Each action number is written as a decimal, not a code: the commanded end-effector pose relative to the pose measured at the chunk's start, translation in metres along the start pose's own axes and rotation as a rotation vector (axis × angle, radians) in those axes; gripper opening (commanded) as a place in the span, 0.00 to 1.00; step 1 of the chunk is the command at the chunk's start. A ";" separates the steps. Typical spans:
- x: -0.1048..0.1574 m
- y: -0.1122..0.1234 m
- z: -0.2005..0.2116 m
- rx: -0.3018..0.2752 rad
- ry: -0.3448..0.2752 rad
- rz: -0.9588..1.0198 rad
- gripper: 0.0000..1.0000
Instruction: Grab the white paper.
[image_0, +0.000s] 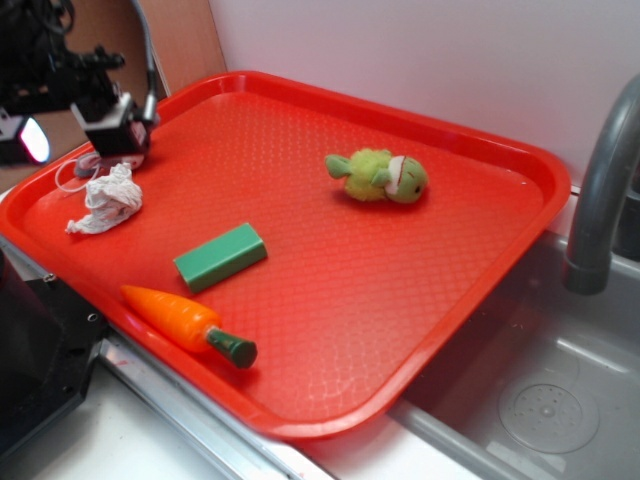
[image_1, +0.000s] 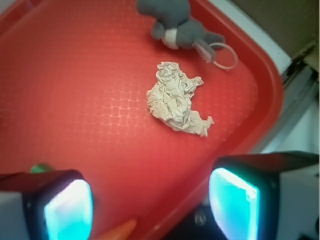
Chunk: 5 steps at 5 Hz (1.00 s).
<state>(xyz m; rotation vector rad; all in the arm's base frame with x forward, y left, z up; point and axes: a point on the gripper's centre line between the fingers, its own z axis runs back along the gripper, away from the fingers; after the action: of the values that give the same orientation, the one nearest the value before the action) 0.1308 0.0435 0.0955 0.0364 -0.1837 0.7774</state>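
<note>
Wrist view: fingers (image_1: 67, 207) are parted, empty. Paper (image_1: 175, 99), ahead between them, is judged light, soft, crushable; best pinched mid-wad.

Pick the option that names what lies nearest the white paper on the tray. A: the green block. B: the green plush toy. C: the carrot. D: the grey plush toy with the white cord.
D: in the wrist view the grey plush toy and its white cord lie just beyond the white paper, nearer than anything else on the red tray.
</note>
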 end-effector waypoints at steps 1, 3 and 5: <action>0.021 0.015 -0.035 0.069 -0.050 0.026 1.00; 0.028 0.015 -0.070 0.140 -0.022 -0.010 1.00; 0.028 0.012 -0.080 0.107 -0.035 -0.023 0.00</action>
<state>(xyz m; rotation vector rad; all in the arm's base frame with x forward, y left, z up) 0.1567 0.0742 0.0195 0.1435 -0.1689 0.7555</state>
